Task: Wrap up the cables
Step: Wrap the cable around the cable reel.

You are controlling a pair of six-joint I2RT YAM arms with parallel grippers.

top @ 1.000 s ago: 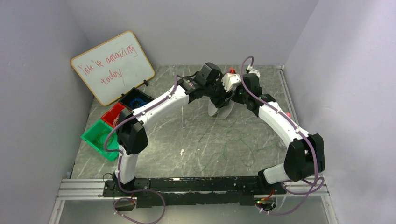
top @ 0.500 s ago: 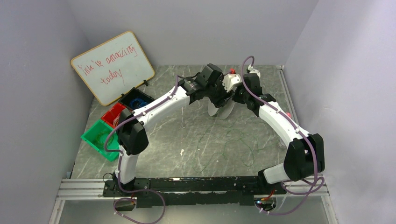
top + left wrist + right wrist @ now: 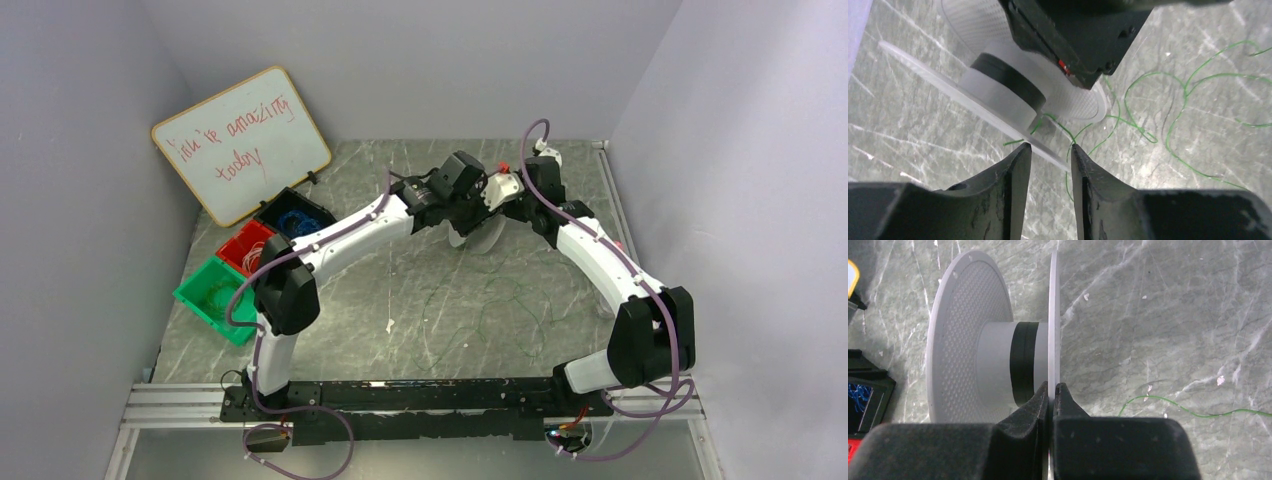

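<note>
The cables, one thin green wire [image 3: 500, 308], lie in loose loops on the marble table in front of the arms. In the left wrist view the wire [image 3: 1168, 100] runs up to the spool, one strand passing by my right fingertip. A white spool [image 3: 480, 233] with a black band on its core hangs above the table. My right gripper [image 3: 1053, 385] is shut on the spool's thin flange [image 3: 1053, 315]. My left gripper [image 3: 1050, 146] has its jaws a little apart, tips at the edge of the flange [image 3: 973, 107], and nothing is pinched between them.
A green bin [image 3: 213, 295], a red bin [image 3: 245, 245] and a black bin [image 3: 292, 215] with blue wire stand at the left. Behind them a whiteboard [image 3: 240, 142] leans on the wall. The mounting rail [image 3: 400, 395] runs along the near edge.
My left arm has barely moved, but its jaws have narrowed. The right arm still holds the spool in about the same place.
</note>
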